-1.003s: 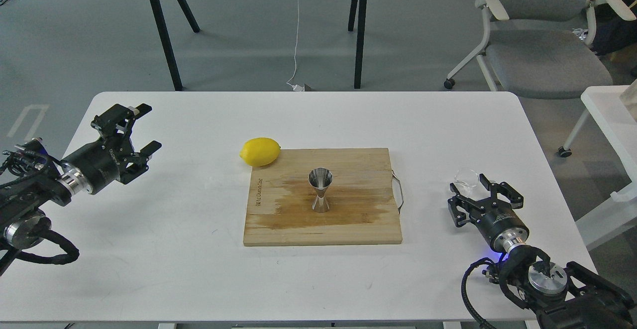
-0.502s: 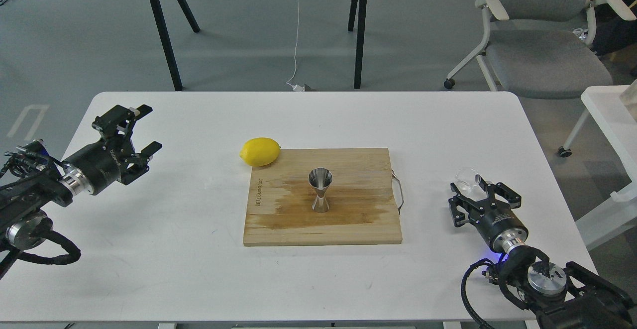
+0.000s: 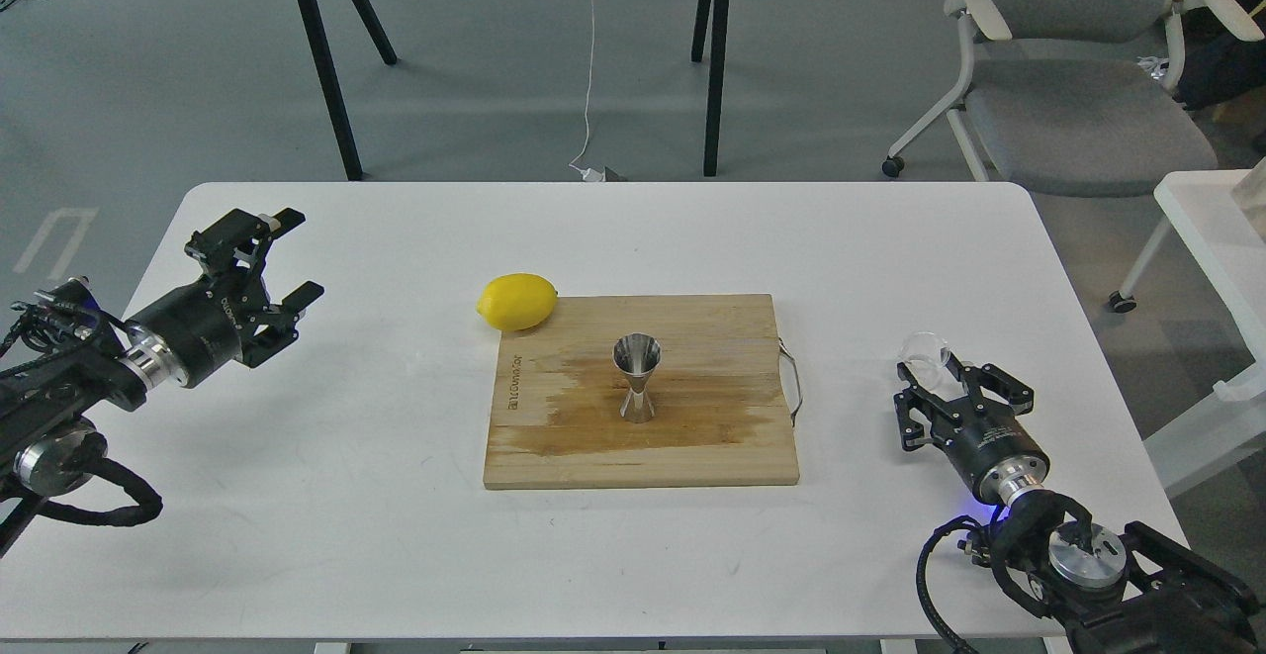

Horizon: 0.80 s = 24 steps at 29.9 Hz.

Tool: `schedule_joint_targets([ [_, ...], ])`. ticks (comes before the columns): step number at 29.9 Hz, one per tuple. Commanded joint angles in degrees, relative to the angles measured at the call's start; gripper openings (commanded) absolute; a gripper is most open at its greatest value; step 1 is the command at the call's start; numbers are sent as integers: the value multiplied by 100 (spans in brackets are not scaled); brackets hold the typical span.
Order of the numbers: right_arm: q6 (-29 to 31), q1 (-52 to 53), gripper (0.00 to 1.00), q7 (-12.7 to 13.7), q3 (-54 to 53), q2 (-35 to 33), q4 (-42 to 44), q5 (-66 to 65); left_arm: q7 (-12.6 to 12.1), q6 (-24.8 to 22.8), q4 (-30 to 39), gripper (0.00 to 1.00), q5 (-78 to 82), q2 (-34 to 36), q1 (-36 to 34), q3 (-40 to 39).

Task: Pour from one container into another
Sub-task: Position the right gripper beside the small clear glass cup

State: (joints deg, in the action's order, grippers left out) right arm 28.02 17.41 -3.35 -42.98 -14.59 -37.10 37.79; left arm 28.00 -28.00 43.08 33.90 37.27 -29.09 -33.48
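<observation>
- Closing on the glass cup point(image 3: 926, 348): the right gripper point(image 3: 957, 389) sits low over the tabletop point(image 3: 396, 535) with its fingers closing; the cup stands between its fingertips, and whether they touch it cannot be told.
- The jigger point(image 3: 638, 378) stands upright on the wooden cutting board point(image 3: 554, 456), well off to the left of the right gripper (roughly midway between the two arms).
- The left gripper point(image 3: 269, 263) hovers with its fingers spread and empty, the lemon point(image 3: 516, 301) well off to its right, touching the board's far-left corner.
- Handling, as a judgement: the cup is rigid, light, smooth and breakable, so likely to slip under a loose pinch; take it across the side wall at about mid-height, above the thick base, leaving the rim free for pouring. Whether it holds any liquid cannot be told.
- The jigger looks stiff but narrow-footed and probably easy to topple if knocked by the cup.
- Count: one cup, one jigger, one lemon, one board, two grippers.
</observation>
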Motion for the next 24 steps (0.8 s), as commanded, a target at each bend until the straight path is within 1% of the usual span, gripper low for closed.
schedule_joint_targets([
  [1,-2,-1,45,1,9,0,-8,0,0,0,-2,99,2,0,0,0],
  [13,-2,-18,45,-8,9,-9,-131,-132,0,0,-2,99,2,-44,-1,0],
  [20,-2,-36,44,-25,-17,-79,-605,-299,0,0,-37,100,2,-70,-1,0],
  [24,-2,-36,44,-25,0,-290,-921,-334,0,0,-37,100,2,-79,-1,0],
])
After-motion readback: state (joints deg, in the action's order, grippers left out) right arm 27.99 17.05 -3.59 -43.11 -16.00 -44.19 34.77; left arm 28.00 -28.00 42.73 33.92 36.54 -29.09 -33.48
